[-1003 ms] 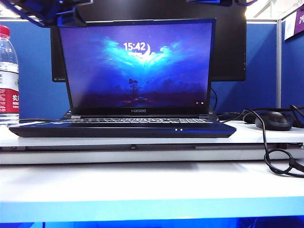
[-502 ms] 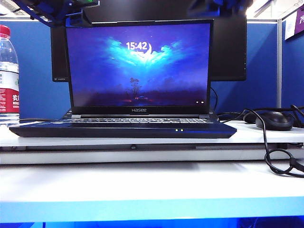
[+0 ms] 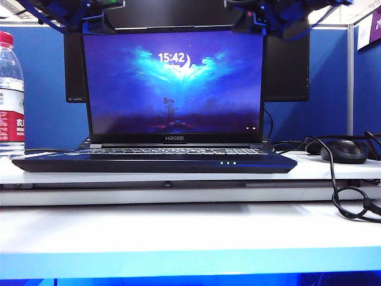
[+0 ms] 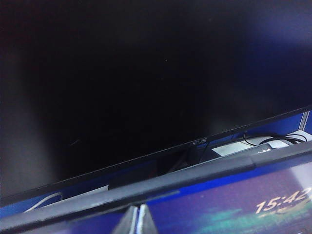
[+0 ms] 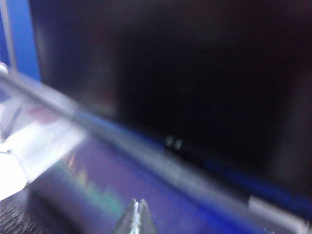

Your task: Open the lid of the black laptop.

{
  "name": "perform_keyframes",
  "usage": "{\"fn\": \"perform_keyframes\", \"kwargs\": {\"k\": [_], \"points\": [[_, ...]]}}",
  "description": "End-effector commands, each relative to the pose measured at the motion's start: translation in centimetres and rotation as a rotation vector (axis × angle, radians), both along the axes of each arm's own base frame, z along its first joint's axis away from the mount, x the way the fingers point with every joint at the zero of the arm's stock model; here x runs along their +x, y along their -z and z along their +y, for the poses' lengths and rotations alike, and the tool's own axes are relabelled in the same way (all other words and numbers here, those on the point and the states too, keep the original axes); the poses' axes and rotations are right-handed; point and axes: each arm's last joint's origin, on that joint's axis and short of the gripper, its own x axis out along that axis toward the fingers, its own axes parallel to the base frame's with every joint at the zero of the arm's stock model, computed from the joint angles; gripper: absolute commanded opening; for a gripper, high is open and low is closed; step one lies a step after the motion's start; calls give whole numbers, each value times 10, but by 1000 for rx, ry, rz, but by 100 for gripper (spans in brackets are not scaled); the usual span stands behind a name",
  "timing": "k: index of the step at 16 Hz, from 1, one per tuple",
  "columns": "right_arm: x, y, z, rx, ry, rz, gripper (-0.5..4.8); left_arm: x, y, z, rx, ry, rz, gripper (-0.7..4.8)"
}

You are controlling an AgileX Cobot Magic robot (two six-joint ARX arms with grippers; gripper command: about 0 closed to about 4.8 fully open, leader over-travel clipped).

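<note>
I see a white worktop (image 3: 178, 229) with a raised white shelf (image 3: 333, 170) running across its back. The black laptop (image 3: 155, 162) sits flat on that shelf, its wedge front edge close to the shelf's front lip and its lid (image 3: 174, 82) standing open. At the shelf's left end stands a clear water bottle (image 3: 10, 95) with a red cap. On the right rests a black mouse (image 3: 344, 151), and its black cable (image 3: 345, 199) loops down over the shelf edge onto the lower worktop.

We see our left gripper (image 4: 137, 219), fingertips together, low in frame at the lid (image 4: 195, 178); the dark monitor (image 4: 146, 73) fills the rest.
</note>
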Motion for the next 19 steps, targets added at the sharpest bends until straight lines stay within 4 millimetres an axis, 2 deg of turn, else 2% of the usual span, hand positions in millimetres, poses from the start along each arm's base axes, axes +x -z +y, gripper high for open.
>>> {"fn": "perform_keyframes", "kwargs": {"k": [1, 11, 19], "points": [[5, -7, 2, -7, 7, -21, -1, -4, -22, 2, -36, -6, -136, 25], [18, -1, -8, -18, 66, -30, -1, -3, -23, 1, -27, -4, -159, 25], [30, -20, -6, -4, 67, -65, -1, 5, -17, 0, -21, 16, -150, 25]]}}
